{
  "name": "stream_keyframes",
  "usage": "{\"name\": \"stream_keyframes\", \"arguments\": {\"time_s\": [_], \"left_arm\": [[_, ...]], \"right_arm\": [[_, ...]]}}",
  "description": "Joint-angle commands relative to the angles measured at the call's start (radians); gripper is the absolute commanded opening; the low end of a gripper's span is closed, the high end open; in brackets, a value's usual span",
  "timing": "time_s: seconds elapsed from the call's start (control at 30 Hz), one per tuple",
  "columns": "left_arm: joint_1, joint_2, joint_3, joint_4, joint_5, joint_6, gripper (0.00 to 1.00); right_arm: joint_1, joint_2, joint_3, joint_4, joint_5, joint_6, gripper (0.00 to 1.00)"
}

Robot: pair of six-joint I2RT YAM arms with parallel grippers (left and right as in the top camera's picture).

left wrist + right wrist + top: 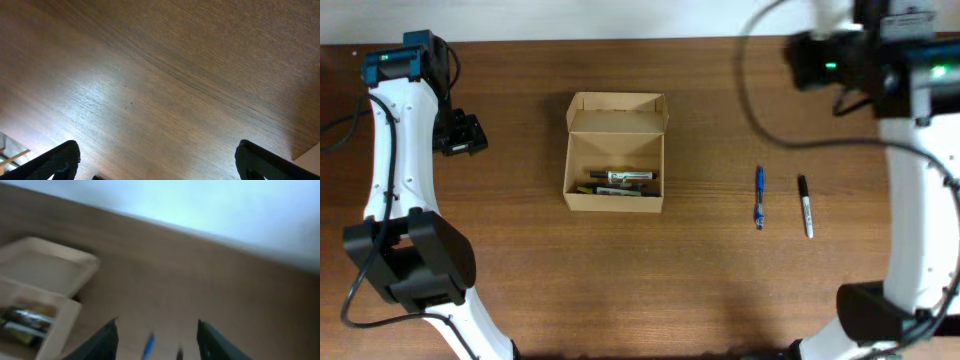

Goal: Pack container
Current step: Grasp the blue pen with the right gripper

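We find the container (615, 203) mid-table, long axis running left to right, flap lid open toward the far edge, markers (620, 180) lying lengthwise inside. The left gripper (157, 150) hangs spread wide over the bare table (150, 75), empty. The right gripper (157, 324), blurred, is parted too and holds nothing.

1. Left arm (392, 150): white shell links, black joint housings, teal cap (395, 63) on one joint.
2. Right arm (920, 200): matching white links, black joints, green indicator light (832, 68) lit.
3. Black cable (742, 75) loops off the right arm.
4. Left fingers (55, 162) and right fingers (102, 341): black.
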Motion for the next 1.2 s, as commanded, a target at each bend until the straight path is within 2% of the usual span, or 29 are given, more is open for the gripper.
{"name": "stream_keyframes", "arguments": {"time_s": [0.0,0.13,0.4,0.87,1.0,1.03,1.1,1.17], "left_arm": [[0.006,0.008,-0.003,0.0,0.0,0.008,1.0],[0.006,0.008,-0.003,0.0,0.0,0.008,1.0],[0.006,0.008,-0.003,0.0,0.0,0.008,1.0],[0.006,0.008,-0.003,0.0,0.0,0.008,1.0],[0.006,0.008,-0.003,0.0,0.0,0.008,1.0],[0.006,0.008,-0.003,0.0,0.0,0.008,1.0],[0.006,0.008,-0.003,0.0,0.0,0.008,1.0],[0.006,0.008,-0.003,0.0,0.0,0.008,1.0]], "right_arm": [[-0.083,0.065,-0.111,-0.027,-0.006,0.185,0.5],[-0.118,0.073,-0.324,0.053,-0.039,0.184,0.5],[-0.079,0.073,-0.765,0.314,-0.058,0.196,0.51],[-0.04,0.073,-1.166,0.676,-0.027,0.345,0.49],[-0.04,0.073,-1.212,0.711,-0.011,0.36,0.38],[-0.04,0.073,-1.219,0.717,-0.011,0.36,0.22],[-0.04,0.073,-1.22,0.718,-0.008,0.361,0.04],[-0.04,0.073,-1.22,0.722,-0.008,0.36,0.04]]}}
